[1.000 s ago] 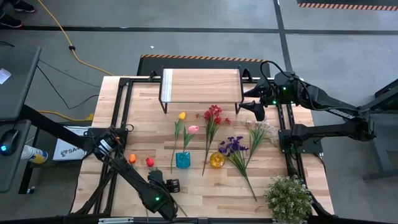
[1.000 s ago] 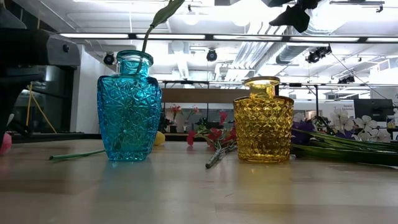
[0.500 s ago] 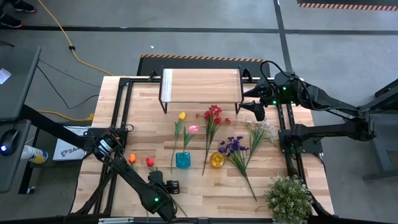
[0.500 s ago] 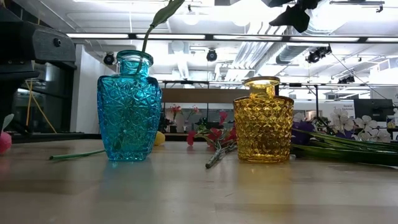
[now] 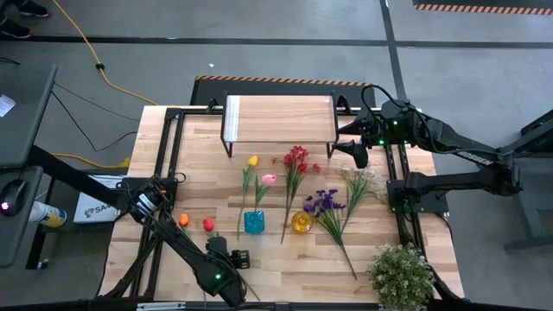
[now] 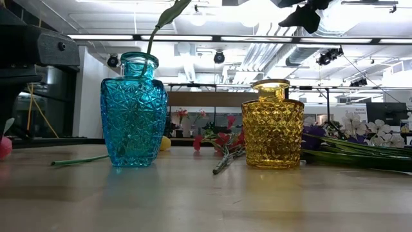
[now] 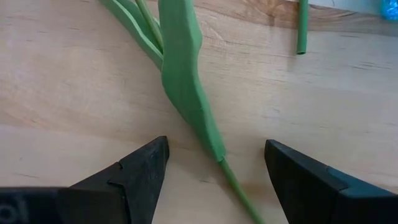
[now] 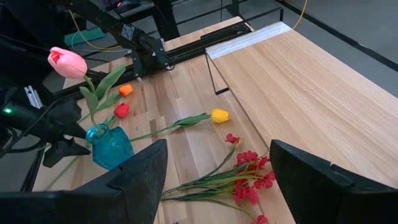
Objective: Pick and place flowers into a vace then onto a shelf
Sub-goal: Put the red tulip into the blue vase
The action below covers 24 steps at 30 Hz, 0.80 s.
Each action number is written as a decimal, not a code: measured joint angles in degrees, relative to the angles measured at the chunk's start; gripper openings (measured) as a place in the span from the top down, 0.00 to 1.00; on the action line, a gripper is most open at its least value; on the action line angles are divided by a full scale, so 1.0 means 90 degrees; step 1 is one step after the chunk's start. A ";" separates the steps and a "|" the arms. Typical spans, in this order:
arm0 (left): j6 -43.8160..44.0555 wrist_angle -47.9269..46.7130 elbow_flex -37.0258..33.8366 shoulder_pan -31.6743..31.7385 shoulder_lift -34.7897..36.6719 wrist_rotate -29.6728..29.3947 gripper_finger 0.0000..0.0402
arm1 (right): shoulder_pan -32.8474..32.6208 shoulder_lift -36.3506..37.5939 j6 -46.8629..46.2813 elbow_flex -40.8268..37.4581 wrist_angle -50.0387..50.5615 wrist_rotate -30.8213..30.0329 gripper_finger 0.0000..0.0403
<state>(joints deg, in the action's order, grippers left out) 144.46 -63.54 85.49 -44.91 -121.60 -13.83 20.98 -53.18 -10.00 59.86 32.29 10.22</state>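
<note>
Vases number two, blue vase (image 5: 254, 222) holding one pink tulip (image 5: 269, 180), yellow vase (image 5: 301, 222) empty. Left gripper (image 7: 214, 171) gapes around one stem (image 7: 186, 93); right gripper (image 8: 217, 168) gapes near one shelf (image 5: 278, 118).

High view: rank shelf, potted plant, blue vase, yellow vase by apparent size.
1. shelf, clearly the largest.
2. potted plant, bushy, at the table's near right corner.
3. blue vase and yellow vase: seen from above they look about alike, so no ranking between them.
</note>
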 joint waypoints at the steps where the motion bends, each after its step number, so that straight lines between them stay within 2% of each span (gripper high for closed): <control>1: 0.0037 -0.0013 0.0000 0.0002 0.0000 0.0036 0.25 | 0.0000 0.0001 -0.0001 0.0000 0.0001 0.0000 0.32; 21: 0.0265 -0.0100 -0.0002 0.0008 -0.0002 0.0192 0.25 | 0.0000 0.0001 -0.0018 0.0000 0.0002 0.0002 0.32; 24: 0.0263 -0.0103 -0.0002 0.0088 -0.0005 0.0396 0.25 | -0.0001 -0.0001 -0.0034 0.0000 0.0002 0.0002 0.32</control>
<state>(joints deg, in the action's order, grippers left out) 146.82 -64.47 85.47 -44.12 -121.64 -10.27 20.97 -53.19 -10.31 59.86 32.32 10.24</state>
